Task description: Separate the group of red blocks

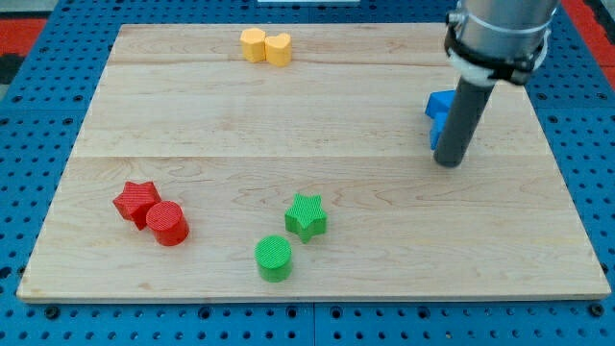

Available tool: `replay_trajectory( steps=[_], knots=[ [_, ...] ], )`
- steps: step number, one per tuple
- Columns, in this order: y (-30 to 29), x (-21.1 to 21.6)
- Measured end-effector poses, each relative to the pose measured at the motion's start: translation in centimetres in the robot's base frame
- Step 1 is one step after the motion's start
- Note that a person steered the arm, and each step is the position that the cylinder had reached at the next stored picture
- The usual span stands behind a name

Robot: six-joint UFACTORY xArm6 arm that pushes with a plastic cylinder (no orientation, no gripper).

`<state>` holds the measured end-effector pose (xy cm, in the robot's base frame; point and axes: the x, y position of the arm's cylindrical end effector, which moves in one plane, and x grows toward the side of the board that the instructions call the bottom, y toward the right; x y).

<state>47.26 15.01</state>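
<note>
A red star block [136,202] and a red cylinder block [168,224] sit touching each other at the board's lower left. My tip [448,163] is far away at the view's right, just below and in front of a blue block [440,109], which the rod partly hides. The tip is well apart from both red blocks.
A green star [306,216] and a green cylinder [274,258] sit near the bottom centre. Two yellow blocks [265,46] touch each other at the top centre. The wooden board [317,135] lies on a blue perforated table.
</note>
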Motion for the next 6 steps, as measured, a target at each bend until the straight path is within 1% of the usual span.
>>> replay_trajectory(
  steps=[1, 2, 3, 4, 5, 6],
  knots=[
    [-2.7, 9.0],
    [-6.5, 14.6],
    [-7.9, 14.6],
    [-16.4, 14.6],
    [-23.6, 14.6],
    [-27.3, 11.9]
  ],
)
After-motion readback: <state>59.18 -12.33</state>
